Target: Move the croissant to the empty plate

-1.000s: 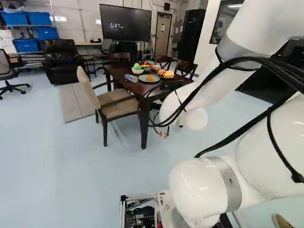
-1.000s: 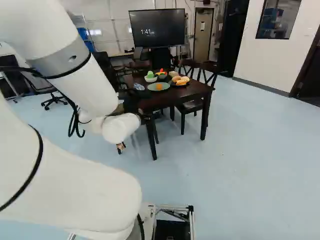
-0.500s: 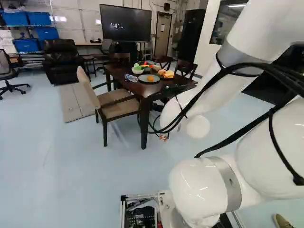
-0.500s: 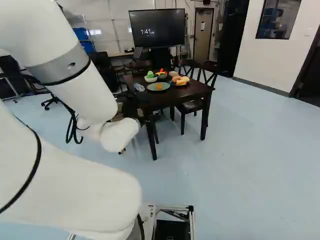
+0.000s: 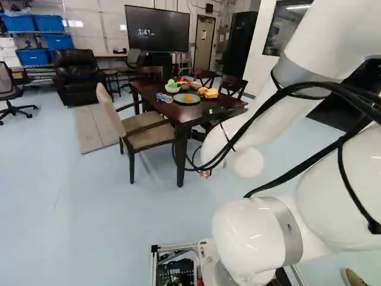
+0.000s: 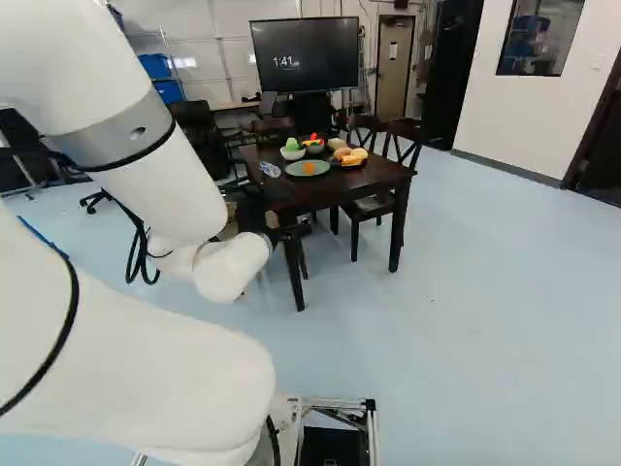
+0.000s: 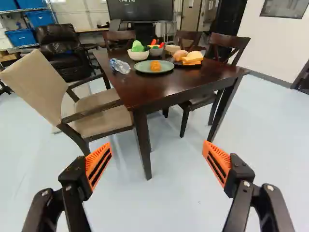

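Gripper point(image 5: 205, 174) spread wide, empty; table point(image 7: 164, 92) ahead, armchair point(image 7: 96, 110) alongside, bottle point(image 7: 120, 66) near plate point(image 7: 168, 66).

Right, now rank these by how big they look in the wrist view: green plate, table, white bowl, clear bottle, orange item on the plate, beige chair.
1. Table
2. Beige chair
3. Green plate
4. White bowl and clear bottle, too alike to rank
5. Orange item

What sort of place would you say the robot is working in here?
Probably a lab or workshop mocked up for meals: a dining table set with dishes of food, shelving with blue bins, and a large wall-side screen.
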Controlling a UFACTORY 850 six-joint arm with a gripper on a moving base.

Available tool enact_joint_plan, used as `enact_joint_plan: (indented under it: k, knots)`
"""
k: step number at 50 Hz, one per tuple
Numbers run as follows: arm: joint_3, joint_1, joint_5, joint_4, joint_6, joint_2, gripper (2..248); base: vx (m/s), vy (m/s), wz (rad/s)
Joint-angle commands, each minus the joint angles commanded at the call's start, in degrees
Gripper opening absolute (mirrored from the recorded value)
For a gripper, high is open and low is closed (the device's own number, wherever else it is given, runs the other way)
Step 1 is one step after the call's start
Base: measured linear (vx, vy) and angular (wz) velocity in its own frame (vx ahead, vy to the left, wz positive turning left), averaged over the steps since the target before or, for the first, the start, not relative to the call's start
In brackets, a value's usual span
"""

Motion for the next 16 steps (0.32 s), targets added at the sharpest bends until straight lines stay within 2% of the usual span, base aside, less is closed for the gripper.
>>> enact_joint_plan:
  k: [16]
  knots:
    - [0.0, 0.0, 0.0, 0.0, 0.0, 0.0, 247, 0.000, 0.000, 0.000]
